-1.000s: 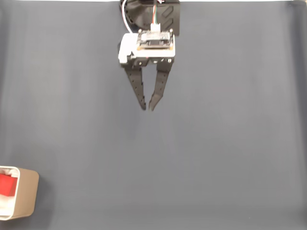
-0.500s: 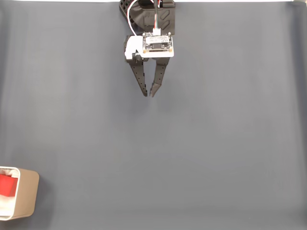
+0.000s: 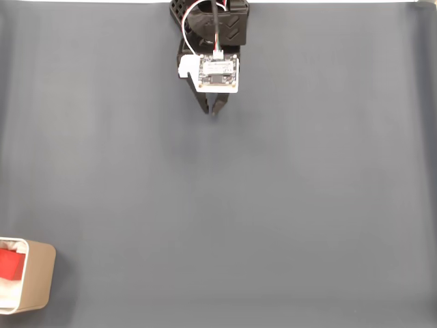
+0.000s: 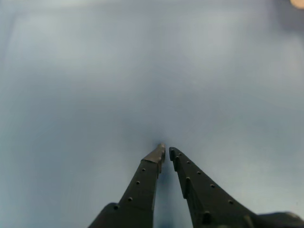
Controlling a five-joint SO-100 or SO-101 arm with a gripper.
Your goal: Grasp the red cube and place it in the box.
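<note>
The red cube (image 3: 9, 264) lies inside the tan box (image 3: 37, 275) at the bottom left corner of the fixed view, against its white interior. My gripper (image 3: 212, 112) hangs near the top centre of that view, close to the arm base, far from the box. Its black fingers (image 4: 147, 175) meet at the tips with nothing between them in the wrist view, where the gripper (image 4: 166, 151) points at bare grey-blue mat.
A dark grey mat (image 3: 273, 205) covers the whole table. The arm's black base (image 3: 217, 20) stands at the top edge. A small pale spot (image 4: 298, 3) shows at the top right corner of the wrist view.
The gripper has pulled back toward the arm base, moving up the fixed view, and its fingers look more foreshortened. The cube and box have stayed put.
</note>
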